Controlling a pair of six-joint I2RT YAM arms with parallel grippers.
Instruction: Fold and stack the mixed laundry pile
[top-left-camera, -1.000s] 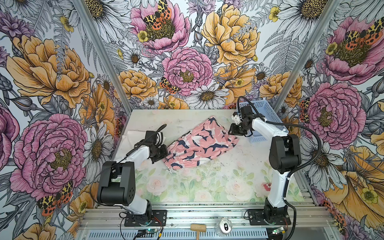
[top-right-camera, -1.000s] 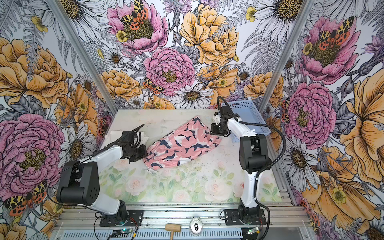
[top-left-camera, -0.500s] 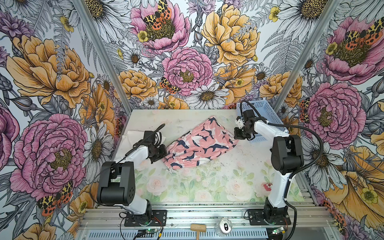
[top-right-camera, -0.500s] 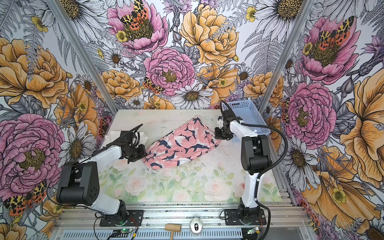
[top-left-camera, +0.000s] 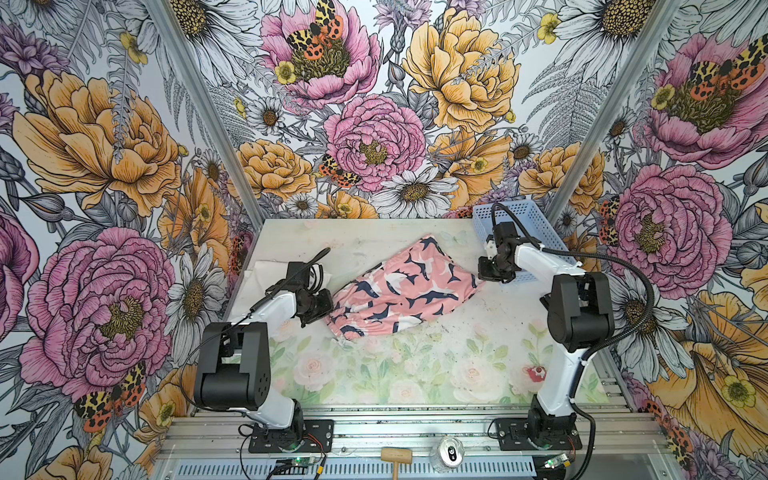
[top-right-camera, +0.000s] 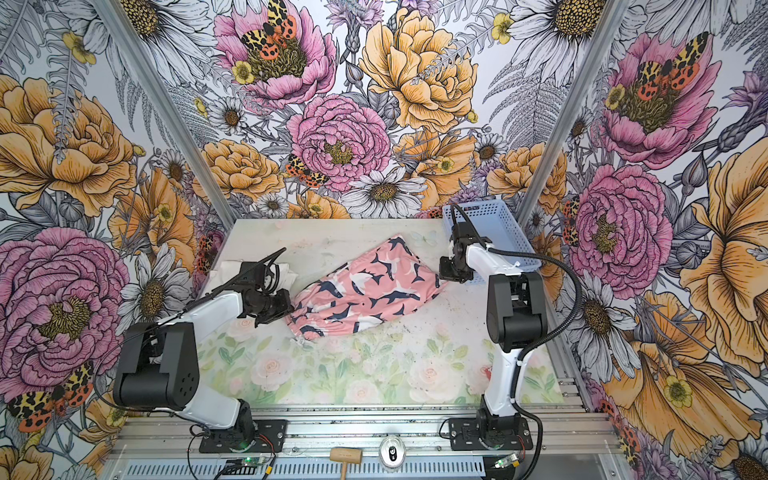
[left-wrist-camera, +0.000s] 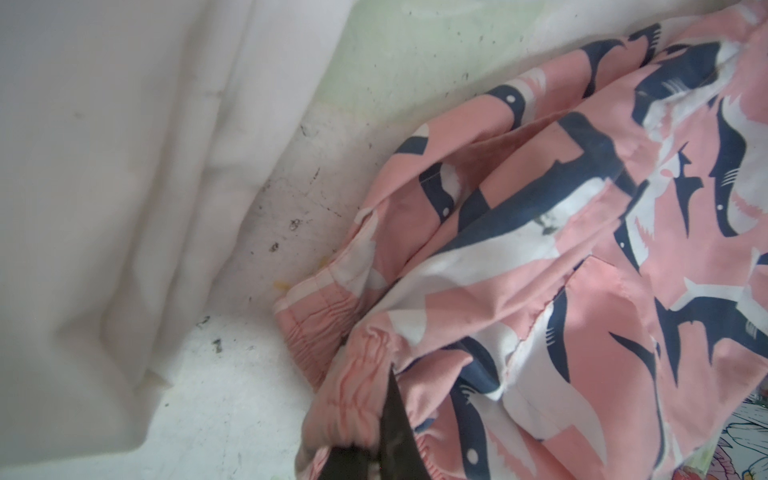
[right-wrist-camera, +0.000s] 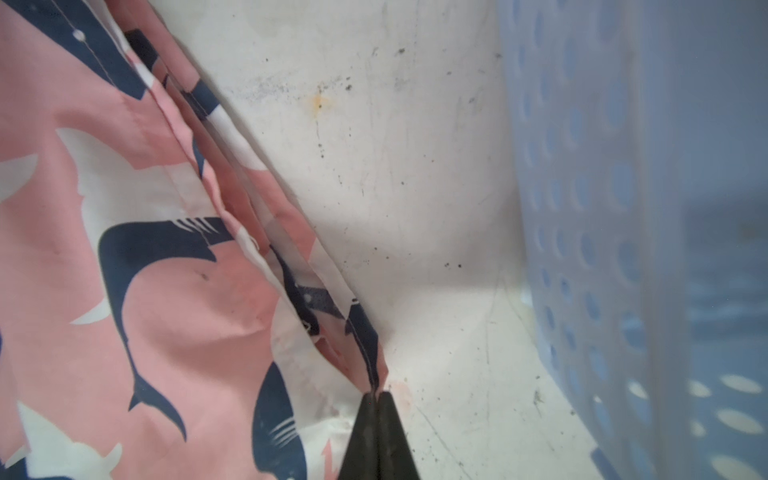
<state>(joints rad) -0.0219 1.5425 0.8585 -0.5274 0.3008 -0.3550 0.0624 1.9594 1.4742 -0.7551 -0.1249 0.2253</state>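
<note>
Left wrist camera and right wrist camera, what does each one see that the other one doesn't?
Only the left wrist view shows the white T-shirt and the left claw, shut on the gathered elastic edge of the pink garment. Only the right wrist view shows the light blue basket and the right claw, pinching a hem corner of that garment. Both show the pink cloth with navy and white shapes, lying on the scuffed white table.

- We found the garment (top-left-camera: 399, 291) on the table (top-left-camera: 457, 332), between left gripper (top-left-camera: 330, 308) and right gripper (top-left-camera: 482, 278).
- T-shirt (top-left-camera: 259, 272) lay left of it.
- Basket (top-left-camera: 536, 220) stood behind, at right.
</note>
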